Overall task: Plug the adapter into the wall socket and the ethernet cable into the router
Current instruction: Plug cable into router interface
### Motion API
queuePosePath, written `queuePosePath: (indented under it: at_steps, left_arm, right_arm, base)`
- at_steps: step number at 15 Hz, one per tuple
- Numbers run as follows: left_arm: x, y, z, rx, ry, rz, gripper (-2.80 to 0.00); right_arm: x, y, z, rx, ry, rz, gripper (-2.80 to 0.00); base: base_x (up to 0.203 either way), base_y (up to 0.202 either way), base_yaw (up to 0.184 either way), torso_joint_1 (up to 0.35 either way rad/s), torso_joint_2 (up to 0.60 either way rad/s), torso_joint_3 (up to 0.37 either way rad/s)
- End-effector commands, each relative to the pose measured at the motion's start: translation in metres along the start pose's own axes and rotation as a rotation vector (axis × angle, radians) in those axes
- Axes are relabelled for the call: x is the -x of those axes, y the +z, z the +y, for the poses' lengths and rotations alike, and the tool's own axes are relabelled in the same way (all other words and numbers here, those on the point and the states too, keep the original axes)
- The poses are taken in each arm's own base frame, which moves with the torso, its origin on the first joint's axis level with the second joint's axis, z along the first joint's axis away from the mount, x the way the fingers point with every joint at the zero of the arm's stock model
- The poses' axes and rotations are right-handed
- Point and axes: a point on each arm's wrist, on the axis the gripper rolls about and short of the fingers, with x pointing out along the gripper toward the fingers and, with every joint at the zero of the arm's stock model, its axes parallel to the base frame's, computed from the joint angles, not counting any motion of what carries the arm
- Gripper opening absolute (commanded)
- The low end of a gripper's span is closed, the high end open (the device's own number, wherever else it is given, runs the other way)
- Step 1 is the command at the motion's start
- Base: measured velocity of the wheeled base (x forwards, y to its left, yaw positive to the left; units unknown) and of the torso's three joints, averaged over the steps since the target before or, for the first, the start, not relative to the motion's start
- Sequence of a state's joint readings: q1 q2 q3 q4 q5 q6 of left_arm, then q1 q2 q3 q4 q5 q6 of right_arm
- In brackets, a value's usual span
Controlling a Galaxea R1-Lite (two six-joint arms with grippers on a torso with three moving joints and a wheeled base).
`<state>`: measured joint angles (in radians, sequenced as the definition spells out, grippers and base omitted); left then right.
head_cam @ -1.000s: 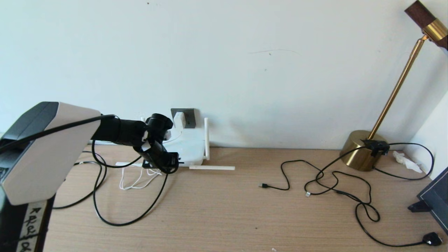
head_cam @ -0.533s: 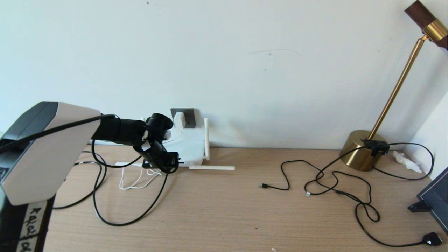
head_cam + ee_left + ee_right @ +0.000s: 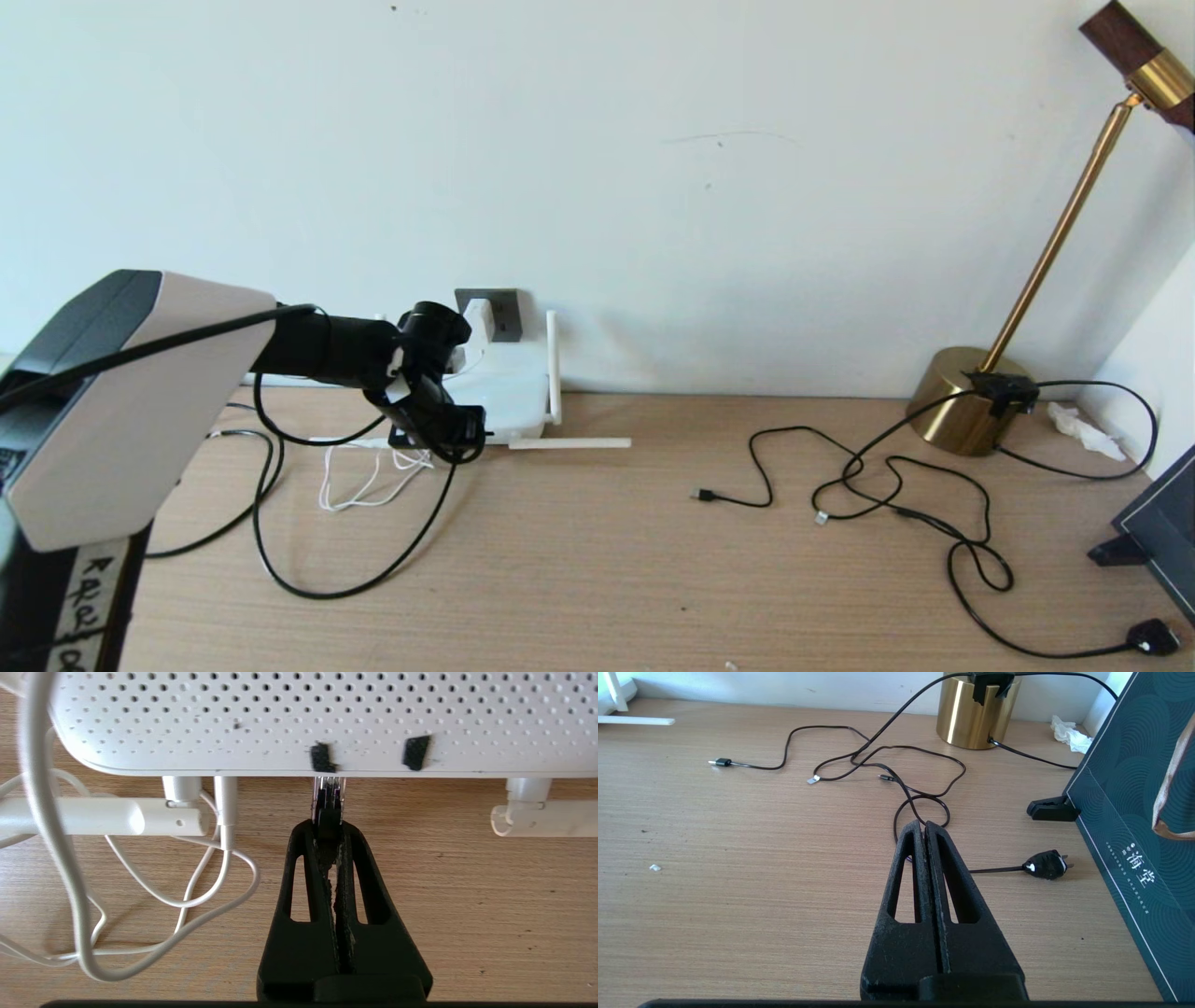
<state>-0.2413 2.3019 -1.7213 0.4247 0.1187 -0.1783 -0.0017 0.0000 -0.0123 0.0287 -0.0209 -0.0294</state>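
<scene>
At the desk's back-left corner, the left gripper is clamped tight on the ethernet cable's clear connector, right at the router's port edge, while the right gripper, closed and empty, hangs over the right side.

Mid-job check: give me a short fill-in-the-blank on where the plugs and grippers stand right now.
1. The adapter sits plugged into the wall ____.
2. The left gripper is shut on the ethernet cable's clear ____.
3. That plug's tip meets the edge of the white ____.
4. The right gripper is shut and holds ____.

Missing words: socket; connector; router; nothing
</scene>
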Motion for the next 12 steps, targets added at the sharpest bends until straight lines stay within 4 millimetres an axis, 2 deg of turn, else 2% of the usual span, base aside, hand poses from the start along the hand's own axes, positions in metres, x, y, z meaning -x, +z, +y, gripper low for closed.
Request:
queuePosePath:
  at_steps: [1,7,12]
  left_arm:
    - [0.001,-0.001,-0.002,-0.003,0.001,0.003,-2.80]
    - [-0.003,0.000,0.002,0.006,0.005,0.006,-2.80]
    - [0.005,0.006,0.010,0.026,-0.007,0.034,-2.80]
  right_arm:
    - [0.000,0.000,0.000,0.000,0.000,0.002,-2.80]
    - [0.000,0.000,0.000,0.000,0.000,0.002,-2.80]
    - [0.000,0.000,0.000,0.001,0.000,0.002,-2.80]
  base:
    - [0.000,0.000,0.000,0.000,0.00,0.000]
    - [0.000,0.000,0.000,0.000,0.00,0.000]
    - [0.000,0.000,0.000,0.000,0.00,0.000]
